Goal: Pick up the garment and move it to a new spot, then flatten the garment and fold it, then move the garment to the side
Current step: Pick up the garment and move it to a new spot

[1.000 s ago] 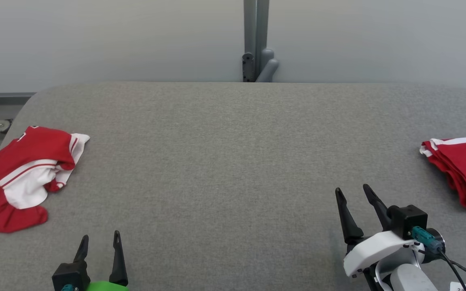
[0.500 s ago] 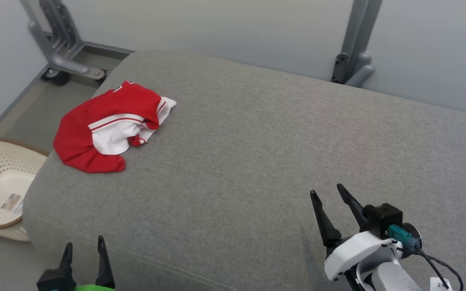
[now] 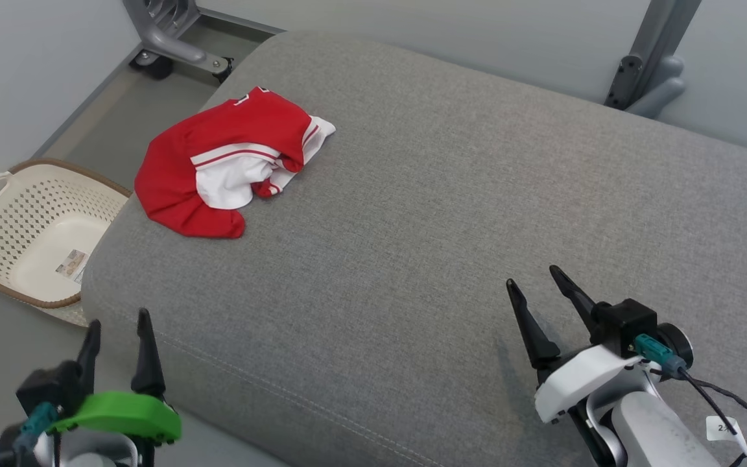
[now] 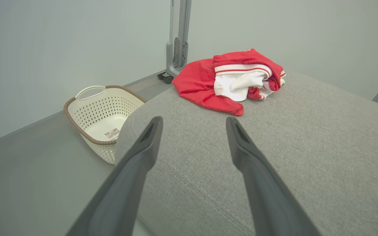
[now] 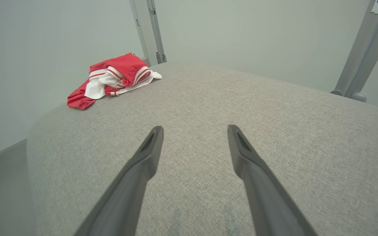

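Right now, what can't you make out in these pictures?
- Red and white garment: crumpled in every view, so its folds hide what clothing it is.
- Sticker inside the basket: too small to read, head view.
- Basket's right side: hidden behind the grey padded table corner, head view.
- Tag at the bottom right: too small to read, head view.

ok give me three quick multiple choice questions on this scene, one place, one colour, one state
1. Where is the garment? A: near the left end of the table. B: table's middle. C: on the floor.
2. The basket is: A: green. B: cream, brown rim. C: red.
3. Fingers of the left gripper are: A: shut on cloth. B: shut, empty. C: apart, empty.
Answers: 1 A, it lies by that end; 2 B, pale plastic, brown edge; 3 C, a gap shows between them.
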You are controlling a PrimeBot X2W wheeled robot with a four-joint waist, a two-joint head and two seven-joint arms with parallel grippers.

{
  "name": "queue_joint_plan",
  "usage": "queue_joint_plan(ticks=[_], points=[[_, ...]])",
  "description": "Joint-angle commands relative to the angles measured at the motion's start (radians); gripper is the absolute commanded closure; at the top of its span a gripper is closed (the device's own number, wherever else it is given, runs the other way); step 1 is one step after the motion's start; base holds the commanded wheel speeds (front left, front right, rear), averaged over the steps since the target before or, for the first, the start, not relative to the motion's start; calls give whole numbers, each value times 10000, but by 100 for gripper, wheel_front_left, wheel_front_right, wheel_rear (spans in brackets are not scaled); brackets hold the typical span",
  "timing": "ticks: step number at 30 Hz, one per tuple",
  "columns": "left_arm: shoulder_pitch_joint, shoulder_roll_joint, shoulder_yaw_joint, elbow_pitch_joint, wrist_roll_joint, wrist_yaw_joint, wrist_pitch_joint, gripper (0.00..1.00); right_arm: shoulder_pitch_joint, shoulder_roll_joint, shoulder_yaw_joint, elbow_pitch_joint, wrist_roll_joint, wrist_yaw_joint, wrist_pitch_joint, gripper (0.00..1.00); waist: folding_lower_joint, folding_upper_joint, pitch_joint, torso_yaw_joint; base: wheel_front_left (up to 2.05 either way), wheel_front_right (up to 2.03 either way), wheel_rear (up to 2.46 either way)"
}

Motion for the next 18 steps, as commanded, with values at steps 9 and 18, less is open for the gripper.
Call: queue_joint_plan(ticks=[9, 18], points=[[-3290, 1424, -649, 1436, -825, -236, -1, 0, -744, -955, -35, -891, -135, -15, -31, 0, 0, 0, 2189, -1541, 0, 0, 0], [-5240, 2439, -1410, 3403, -2271, -236, 1, 0, -1261, -1549, -92, -1772, -175, -15, -15, 0, 0, 0, 3552, -2349, 0, 0, 0]])
